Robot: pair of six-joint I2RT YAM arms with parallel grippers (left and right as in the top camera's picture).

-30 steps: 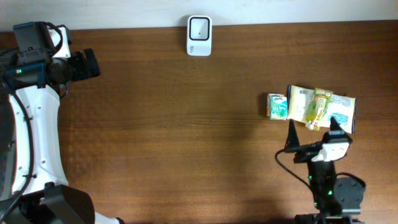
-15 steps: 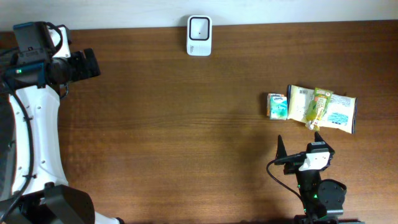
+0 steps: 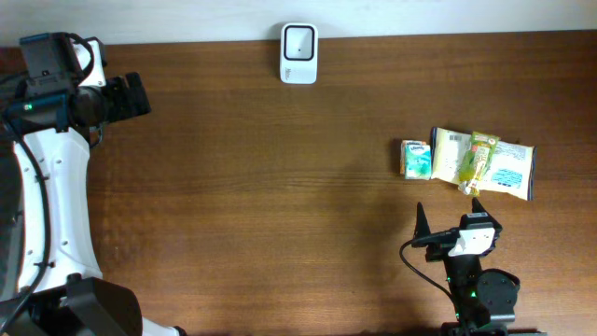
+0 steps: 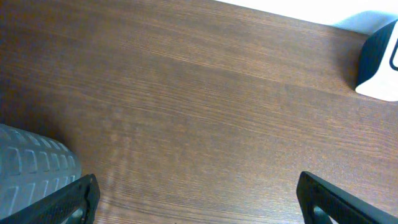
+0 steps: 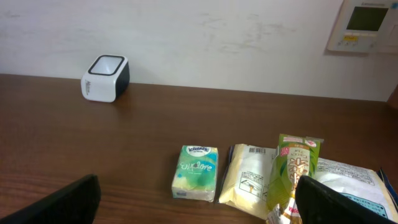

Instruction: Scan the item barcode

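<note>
Right gripper (image 3: 448, 209) has backed off the packets (image 3: 471, 163) lying just ahead, jaws wide like the left gripper (image 4: 199, 208), so I'd pinch the tissue pack (image 5: 196, 172) by its sides, barcode clear for the scanner (image 3: 299, 53)

Dark brown wood-grain table (image 3: 280, 187) under soft, even light, faintly glossy along the grain, backed by a plain off-white wall (image 5: 217, 43) with a pale control panel (image 5: 364, 25) mounted at upper right.
</note>
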